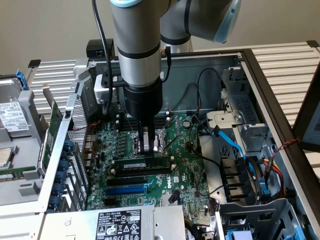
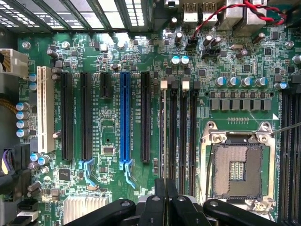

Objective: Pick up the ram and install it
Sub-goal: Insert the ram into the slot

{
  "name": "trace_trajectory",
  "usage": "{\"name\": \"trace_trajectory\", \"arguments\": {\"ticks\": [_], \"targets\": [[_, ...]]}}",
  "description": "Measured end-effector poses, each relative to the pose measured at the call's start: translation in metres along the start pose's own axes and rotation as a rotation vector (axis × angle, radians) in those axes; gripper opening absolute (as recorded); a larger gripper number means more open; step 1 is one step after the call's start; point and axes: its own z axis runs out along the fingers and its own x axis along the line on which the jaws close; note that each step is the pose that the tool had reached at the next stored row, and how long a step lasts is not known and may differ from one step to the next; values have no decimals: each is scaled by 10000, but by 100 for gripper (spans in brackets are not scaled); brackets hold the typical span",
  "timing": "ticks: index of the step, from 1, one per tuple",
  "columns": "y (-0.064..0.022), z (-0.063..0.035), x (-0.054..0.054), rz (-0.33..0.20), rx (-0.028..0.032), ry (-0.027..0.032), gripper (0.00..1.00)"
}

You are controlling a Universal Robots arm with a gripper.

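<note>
Blue slot: nearest me in the exterior view; a black slot lies just beyond it
Ram: I see it standing on edge past those slots; pale label facing me
Fingers: pinched together on the ram's top edge, near mid-length
CPU socket: just behind the fingers

The ram stands on edge on the motherboard between the fingers — processor socket behind it, blue slot nearer the camera — all inside the case, drive cage at the exterior view's right.
</note>
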Motion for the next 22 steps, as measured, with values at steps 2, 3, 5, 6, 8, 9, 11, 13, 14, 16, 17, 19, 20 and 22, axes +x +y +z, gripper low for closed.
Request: {"name": "trace_trajectory", "arguments": {"ticks": [2,3,5,6,8,9,11,13,14,16,17,19,20,22], "targets": [[1,6,0,0,5,-2,12],[1,9,-1,1,7,-3,12],[1,12,-1,1,9,-2,12],[1,12,-1,1,12,-1,12],[1,13,-1,2,34,-4,12],[1,13,-1,2,43,-5,12],[2,13,-1,3,65,-5,12],[1,14,-1,3,85,-5,12],[1,15,-1,3,96,-5,12],[1,18,-1,3,118,-6,12],[1,19,-1,3,126,-7,12],[3,19,-1,4,129,-8,12],[4,19,-1,4,131,-8,12],[6,19,-1,3,133,-9,12]]}}
